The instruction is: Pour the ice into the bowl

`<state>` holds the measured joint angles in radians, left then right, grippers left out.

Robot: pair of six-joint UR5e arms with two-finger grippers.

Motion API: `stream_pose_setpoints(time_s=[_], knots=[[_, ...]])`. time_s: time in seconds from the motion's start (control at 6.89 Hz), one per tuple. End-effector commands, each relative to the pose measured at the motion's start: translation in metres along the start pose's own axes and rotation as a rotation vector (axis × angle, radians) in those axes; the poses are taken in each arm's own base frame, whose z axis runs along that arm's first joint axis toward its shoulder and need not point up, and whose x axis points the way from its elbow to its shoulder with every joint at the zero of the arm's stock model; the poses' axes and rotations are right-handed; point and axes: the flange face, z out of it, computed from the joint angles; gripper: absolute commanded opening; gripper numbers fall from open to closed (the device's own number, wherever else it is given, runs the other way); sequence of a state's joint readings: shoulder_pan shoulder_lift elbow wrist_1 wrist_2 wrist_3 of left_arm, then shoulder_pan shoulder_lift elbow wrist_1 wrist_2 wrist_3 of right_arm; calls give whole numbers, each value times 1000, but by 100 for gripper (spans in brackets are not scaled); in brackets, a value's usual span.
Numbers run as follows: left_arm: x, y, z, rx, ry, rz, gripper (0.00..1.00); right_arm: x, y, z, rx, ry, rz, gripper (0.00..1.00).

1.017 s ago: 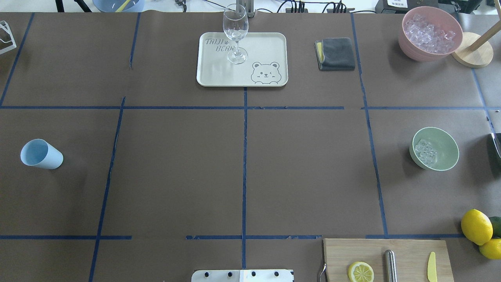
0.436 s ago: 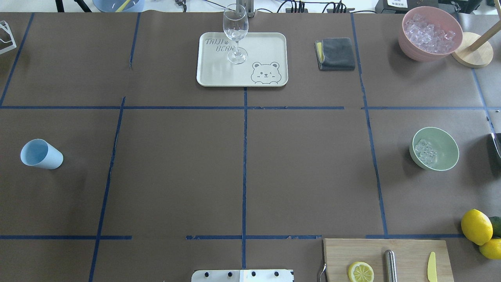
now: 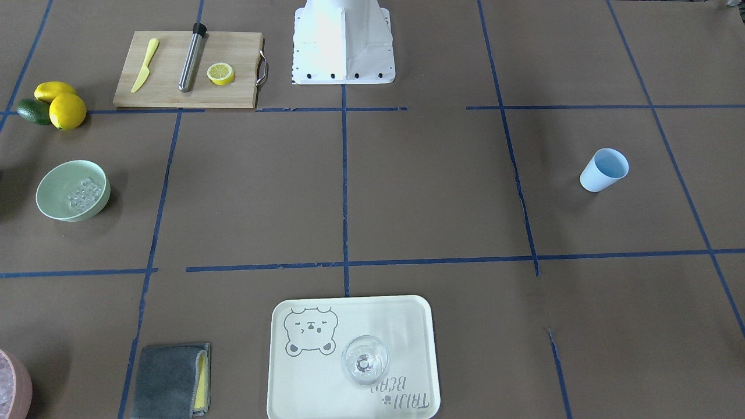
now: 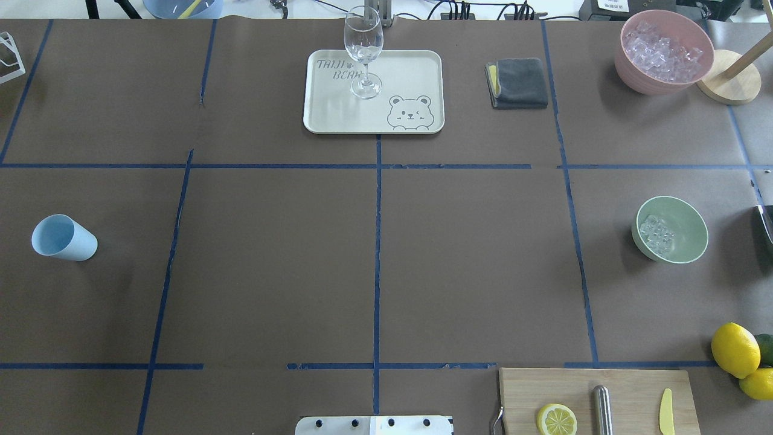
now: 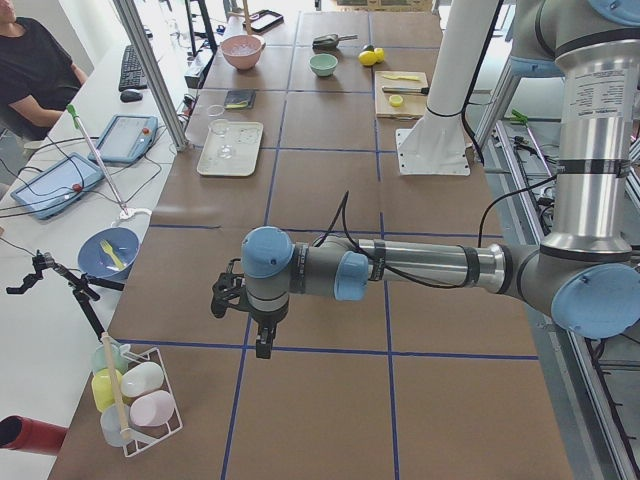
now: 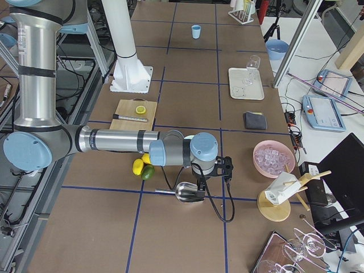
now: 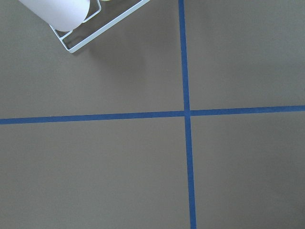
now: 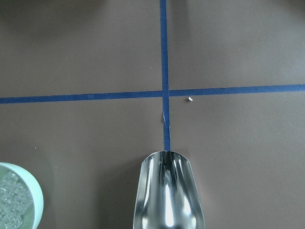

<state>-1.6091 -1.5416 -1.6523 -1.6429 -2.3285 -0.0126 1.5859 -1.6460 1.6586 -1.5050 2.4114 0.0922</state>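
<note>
The mint-green bowl (image 4: 688,225) stands at the table's right side, also seen in the front-facing view (image 3: 51,195) and at the right wrist view's lower left corner (image 8: 40,206). A small heap of clear ice (image 4: 656,234) lies inside it (image 3: 82,194). The light blue cup (image 4: 63,237) stands empty at the far left. My left gripper (image 5: 262,343) shows only in the exterior left view, above bare table; I cannot tell its state. My right gripper (image 6: 199,183) shows only in the exterior right view, over a metal scoop (image 6: 187,192); I cannot tell its state.
A pink bowl (image 4: 631,78) of ice stands at the back right beside a wooden stand (image 4: 728,84). A tray (image 4: 410,72) carries a wine glass (image 4: 363,51). Also present: a grey cloth (image 4: 519,83), a cutting board (image 4: 628,386), lemons (image 4: 735,349), and a cup rack (image 5: 135,400).
</note>
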Motion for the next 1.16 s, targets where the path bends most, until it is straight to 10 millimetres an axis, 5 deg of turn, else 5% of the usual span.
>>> stream_pose_setpoints(time_s=[0.0, 1.02], knots=[[0, 0, 0, 1, 0, 0, 100, 0, 0, -1, 1, 0, -4, 100], [0, -1, 0, 1, 0, -3, 100, -2, -2, -1, 2, 0, 2, 100]])
